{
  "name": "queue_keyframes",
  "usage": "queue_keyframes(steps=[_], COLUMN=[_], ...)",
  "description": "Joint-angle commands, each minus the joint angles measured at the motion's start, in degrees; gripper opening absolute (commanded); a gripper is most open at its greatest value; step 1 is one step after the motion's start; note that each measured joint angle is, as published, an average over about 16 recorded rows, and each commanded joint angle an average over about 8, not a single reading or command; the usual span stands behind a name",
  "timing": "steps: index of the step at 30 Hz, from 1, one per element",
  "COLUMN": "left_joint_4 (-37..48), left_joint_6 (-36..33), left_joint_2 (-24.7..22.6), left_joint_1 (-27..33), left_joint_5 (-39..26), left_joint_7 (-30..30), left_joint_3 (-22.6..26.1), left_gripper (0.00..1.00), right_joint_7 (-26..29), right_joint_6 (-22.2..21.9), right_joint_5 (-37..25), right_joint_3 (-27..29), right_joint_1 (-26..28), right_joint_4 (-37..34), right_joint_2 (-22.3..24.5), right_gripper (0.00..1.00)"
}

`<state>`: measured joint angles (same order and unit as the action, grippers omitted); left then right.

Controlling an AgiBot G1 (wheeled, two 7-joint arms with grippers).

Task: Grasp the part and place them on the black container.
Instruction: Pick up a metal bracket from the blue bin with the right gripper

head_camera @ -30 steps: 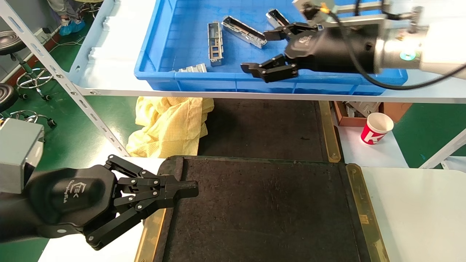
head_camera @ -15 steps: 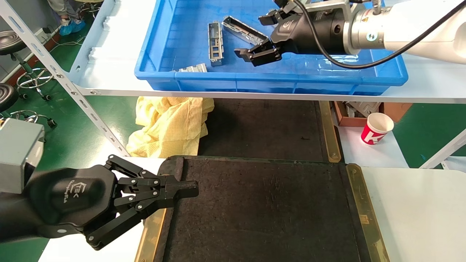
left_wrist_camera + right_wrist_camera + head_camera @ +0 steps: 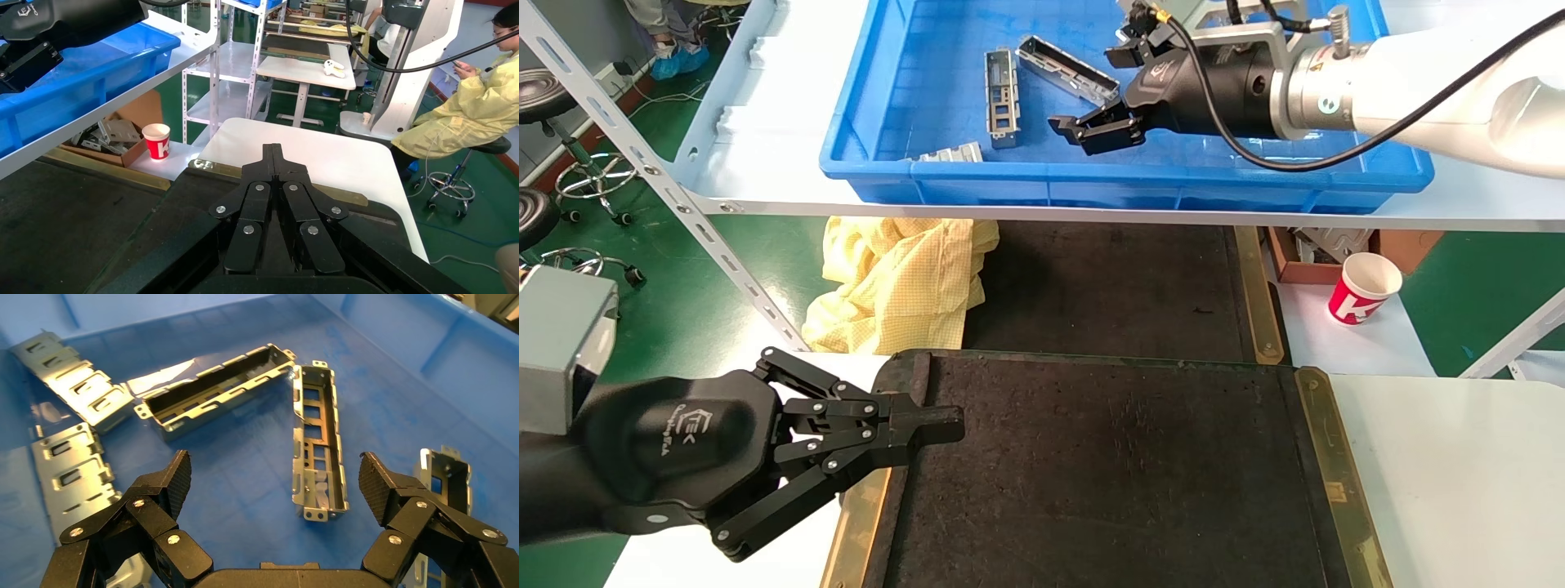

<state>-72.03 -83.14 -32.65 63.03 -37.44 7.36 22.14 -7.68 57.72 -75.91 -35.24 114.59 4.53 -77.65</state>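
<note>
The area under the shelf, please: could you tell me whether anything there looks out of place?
Yes: a crumpled yellow garment lies heaped under the shelf, its edge against the dark surface behind the black container. A red and white paper cup stands to the right. Neither looks part of the work.

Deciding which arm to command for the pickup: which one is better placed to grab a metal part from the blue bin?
The right. The right gripper hangs open inside the blue bin, a part lying between its fingers. The left gripper is shut, parked low at the black tray's edge, far from the parts.
</note>
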Motion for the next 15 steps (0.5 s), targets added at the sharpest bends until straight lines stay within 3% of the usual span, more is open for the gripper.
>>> queue_keyframes(steps=[1,15], left_joint_4=[0.0,0.0], left_joint_6=[0.0,0.0], left_joint_2=[0.0,0.0], left_joint_1=[0.0,0.0], left_joint_5=[0.0,0.0], left_joint_7=[0.0,0.0], left_joint_3=[0.0,0.0], left_gripper=[1.0,1.0], right_joint_7=[0.3,2.6], right_joint_6=[-0.6,-3.0], right_joint_5=[0.2,1.6], right_joint_3=[0.0,-1.0], right_joint_1=[-0.4,-1.7], right_joint_4=[0.3,2.3], right_joint_2=[0.0,-0.2], right_gripper=[0.0,0.0])
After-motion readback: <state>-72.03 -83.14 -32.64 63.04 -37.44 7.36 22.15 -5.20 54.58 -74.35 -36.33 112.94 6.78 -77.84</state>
